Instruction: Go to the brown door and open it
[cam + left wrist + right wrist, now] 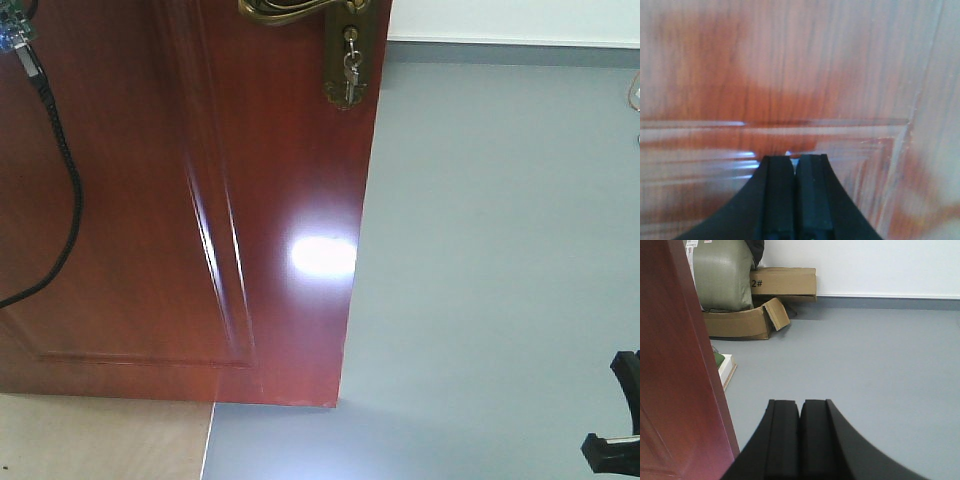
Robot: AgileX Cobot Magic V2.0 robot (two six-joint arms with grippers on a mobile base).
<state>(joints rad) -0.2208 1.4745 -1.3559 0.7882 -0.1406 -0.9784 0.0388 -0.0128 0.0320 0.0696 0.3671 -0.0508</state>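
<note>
**Front view.** The brown door (200,200) fills the left half of the view. It is a glossy reddish-brown panel with a raised moulding running down it and a bright patch of glare (322,255) near its free edge. At the top edge, the brass lever handle (290,12) sits on a brass backplate, and keys (350,70) hang from the keyhole. A black braided cable (62,150) loops across the upper left of the door. To the right of the door edge lies a smooth grey floor (500,260), which runs back to a grey skirting (500,53) under a white wall (520,18). A pale tan strip of flooring (100,440) lies below the door at lower left. A black machine part (615,430) enters the view at lower right.

**Left wrist view.** The left gripper (795,162) has its jaws pressed together with nothing between them. It points at the door's moulded panel at close range. Whether the tips touch the wood cannot be told.

**Right wrist view.** The right gripper (800,405) also has its jaws closed and empty, and it points across bare grey floor. The door stands along the left edge of the view, just beside the gripper. Against the far white wall are two cardboard boxes, one upright (785,282) and one flattened with an open flap (740,322). An olive-green sack (722,275) rests on the flattened box. A white-edged board (727,369) lies on the floor close to the door.
</note>
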